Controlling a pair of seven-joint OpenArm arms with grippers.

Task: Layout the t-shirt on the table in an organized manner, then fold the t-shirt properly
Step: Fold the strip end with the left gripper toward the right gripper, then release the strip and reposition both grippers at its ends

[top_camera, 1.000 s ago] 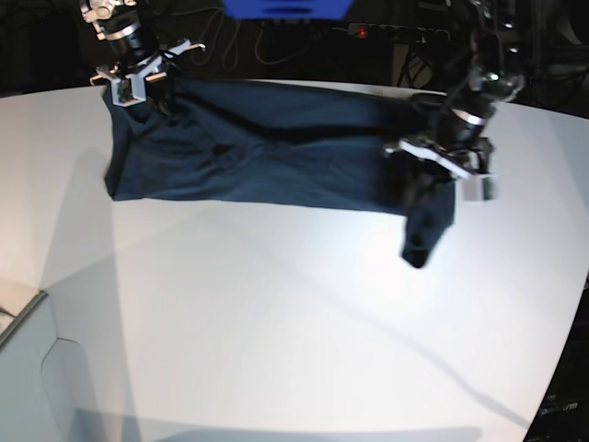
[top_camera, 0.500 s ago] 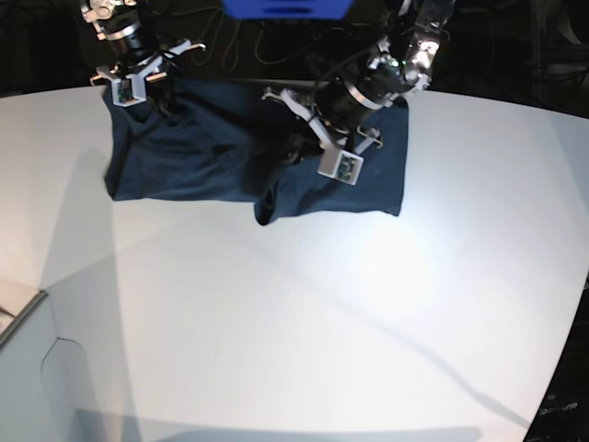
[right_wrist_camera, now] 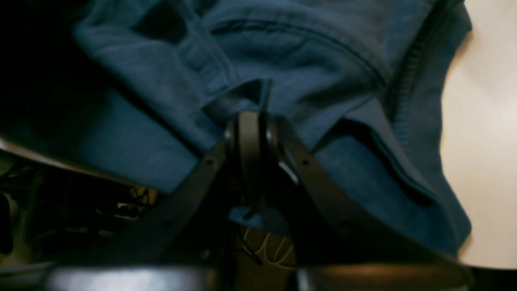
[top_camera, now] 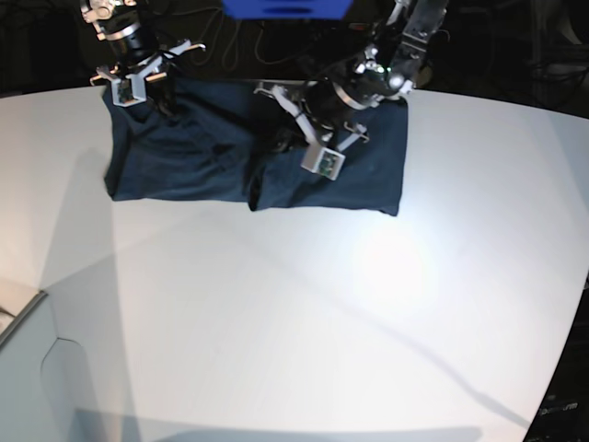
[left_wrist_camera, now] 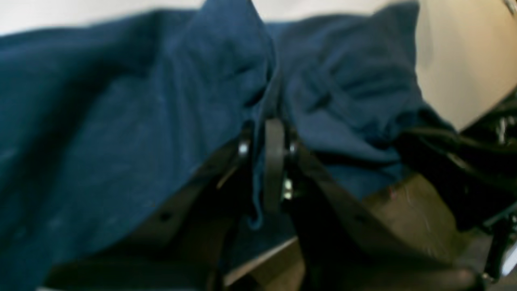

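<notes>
The dark navy t-shirt (top_camera: 184,157) lies along the far side of the white table (top_camera: 322,322). Its right end is folded over toward the left. My left gripper (top_camera: 279,140) hovers over the shirt's middle, shut on a bunched fold of the cloth (left_wrist_camera: 121,121). In the left wrist view the closed fingers (left_wrist_camera: 274,137) pinch fabric between them. My right gripper (top_camera: 152,92) stays at the shirt's far left corner, shut on a hem (right_wrist_camera: 323,60), with its fingers (right_wrist_camera: 248,125) pressed together. Bare table (right_wrist_camera: 484,121) shows beside that corner.
Behind the table's curved far edge are a blue object (top_camera: 285,7), cables and a power strip (top_camera: 386,32) against a dark background. A pale box edge (top_camera: 28,359) sits at the lower left. White tabletop (left_wrist_camera: 464,60) stretches toward the camera.
My left gripper has carried the shirt's right end leftward across the shirt, doubling it over, and now sits slightly further left and lower. The right gripper has not moved.
</notes>
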